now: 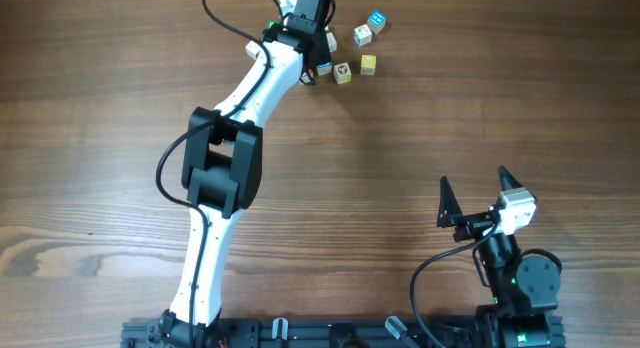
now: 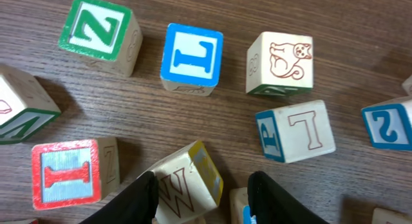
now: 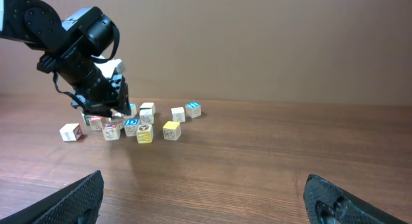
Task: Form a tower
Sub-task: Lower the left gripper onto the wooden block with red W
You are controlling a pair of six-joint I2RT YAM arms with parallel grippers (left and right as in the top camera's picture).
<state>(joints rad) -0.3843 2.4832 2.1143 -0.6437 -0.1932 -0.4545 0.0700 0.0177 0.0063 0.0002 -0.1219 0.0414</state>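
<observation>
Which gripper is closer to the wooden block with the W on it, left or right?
Left. The left gripper is right over the W block, a finger on either side. The right gripper is far off, toward the near right of the overhead view.

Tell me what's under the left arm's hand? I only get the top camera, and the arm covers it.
Observer: On the left wrist camera, a block with a W sits tilted between the fingers of the left gripper.
Operator: Is it squeezing the block?
Observer: It doesn't look like it. There's a gap between the block and one finger.
Operator: Do any blocks have pictures? They're just tiny squares for me.
Observer: Yes, a block with a cat drawing lies a little ahead of the fingers.
</observation>
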